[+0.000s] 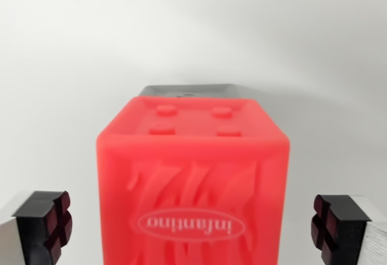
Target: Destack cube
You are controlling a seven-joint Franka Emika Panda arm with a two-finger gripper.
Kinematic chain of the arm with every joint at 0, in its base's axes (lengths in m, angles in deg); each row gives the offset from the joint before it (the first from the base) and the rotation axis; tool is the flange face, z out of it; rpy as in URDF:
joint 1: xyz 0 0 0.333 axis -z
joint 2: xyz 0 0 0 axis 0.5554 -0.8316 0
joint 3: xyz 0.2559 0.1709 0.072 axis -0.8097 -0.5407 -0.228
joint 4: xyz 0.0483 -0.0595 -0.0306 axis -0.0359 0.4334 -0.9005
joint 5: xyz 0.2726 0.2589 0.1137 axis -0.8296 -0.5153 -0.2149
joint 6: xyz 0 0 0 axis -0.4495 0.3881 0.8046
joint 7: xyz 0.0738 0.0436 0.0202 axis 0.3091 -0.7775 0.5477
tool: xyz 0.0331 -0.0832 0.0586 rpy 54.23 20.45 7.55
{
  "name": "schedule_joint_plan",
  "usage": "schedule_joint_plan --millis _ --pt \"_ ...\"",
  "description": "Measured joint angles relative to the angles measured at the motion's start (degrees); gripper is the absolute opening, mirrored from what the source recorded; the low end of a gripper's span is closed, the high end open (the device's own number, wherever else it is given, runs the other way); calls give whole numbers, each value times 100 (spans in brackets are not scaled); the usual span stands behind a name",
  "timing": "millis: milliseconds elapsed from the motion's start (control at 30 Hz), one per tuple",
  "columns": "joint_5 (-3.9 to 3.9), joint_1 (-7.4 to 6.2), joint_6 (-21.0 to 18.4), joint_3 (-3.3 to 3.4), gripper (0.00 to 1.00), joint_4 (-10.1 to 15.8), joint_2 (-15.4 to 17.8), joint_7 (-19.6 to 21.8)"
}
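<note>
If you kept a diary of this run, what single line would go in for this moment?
phase: approach | jaws: open, either side of red cube, not touching | grey object partly hidden behind cube | grasp: not yet

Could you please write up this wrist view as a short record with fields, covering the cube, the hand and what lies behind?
view: wrist camera, close on the cube
main object: red cube, four raised studs on its top face, wavy relief and an oval logo on its front face
logo: reads upside down in this view
behind cube: dark grey object, only its top edge shows; what it is cannot be told
hand: open, one finger either side of the cube
contact: pads apart from the cube, gaps visible both sides
background: plain white surface
</note>
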Motion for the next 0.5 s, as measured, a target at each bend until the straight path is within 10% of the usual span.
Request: schedule_joint_plan --millis 467,500 --pt "-1 16 210 -20 100 -38 -246 -1" --pt "-1 17 213 -22 0 -39 -249 -1"
